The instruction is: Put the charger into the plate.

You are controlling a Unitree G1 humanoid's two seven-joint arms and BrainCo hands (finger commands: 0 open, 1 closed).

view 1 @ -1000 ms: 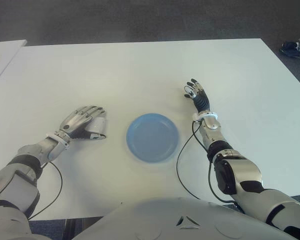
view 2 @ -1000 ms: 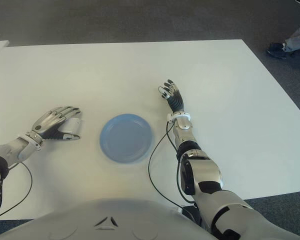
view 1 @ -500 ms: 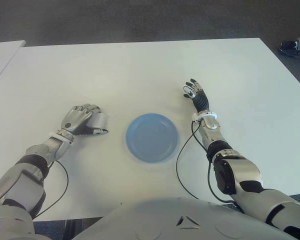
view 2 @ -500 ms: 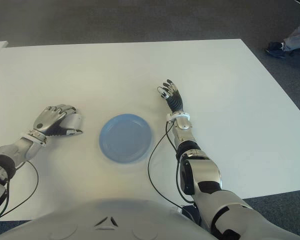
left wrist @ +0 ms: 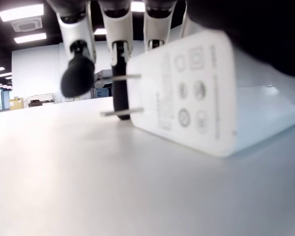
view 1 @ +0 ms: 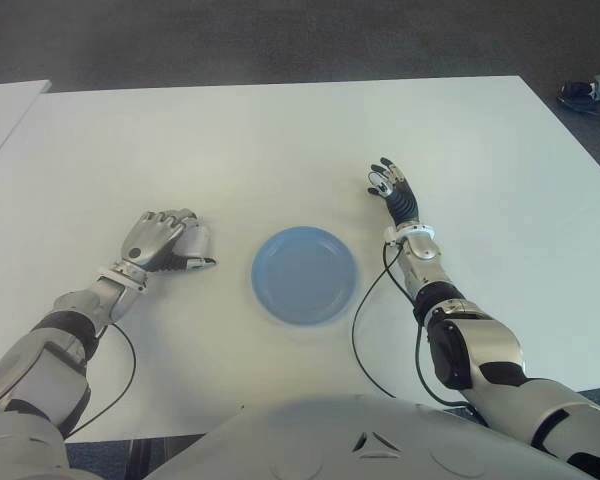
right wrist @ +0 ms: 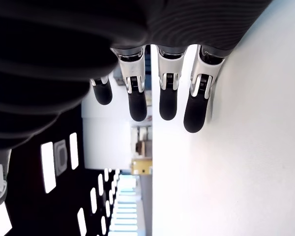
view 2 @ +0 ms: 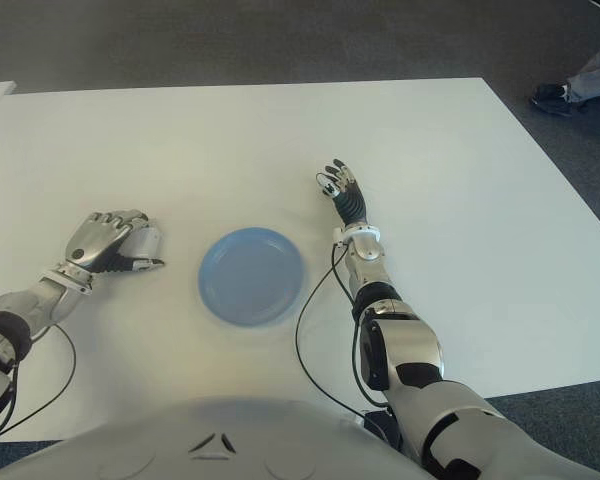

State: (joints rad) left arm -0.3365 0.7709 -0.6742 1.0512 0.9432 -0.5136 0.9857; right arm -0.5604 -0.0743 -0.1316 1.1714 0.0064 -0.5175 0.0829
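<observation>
On the white table (view 1: 280, 140), seen from the left eye, my left hand (view 1: 160, 240) sits left of the blue plate (view 1: 305, 274) with its fingers curled over the white charger (view 1: 197, 243) — the block's prongs point away from the plate. Plate and charger are apart, with bare table between them. My right hand (view 1: 393, 194) shows on the far right side of the plate, fingers extended and holding nothing.

From the right eye the layout reads the same: the charger is tucked under the left hand, and the plate holds nothing.

Up close in the left wrist view, the charger's printed face and two metal prongs fill the frame, with fingertips (left wrist: 77, 81) coming down just past the prongs. Its lower edge looks to be on the table, though I can't be sure the grip is firm yet.

The right wrist view shows four straight fingers (right wrist: 135, 101) over bare table, holding nothing.

I judge the task as barely begun — the grasp is forming; lifting, carrying across and releasing into the plate all remain.
</observation>
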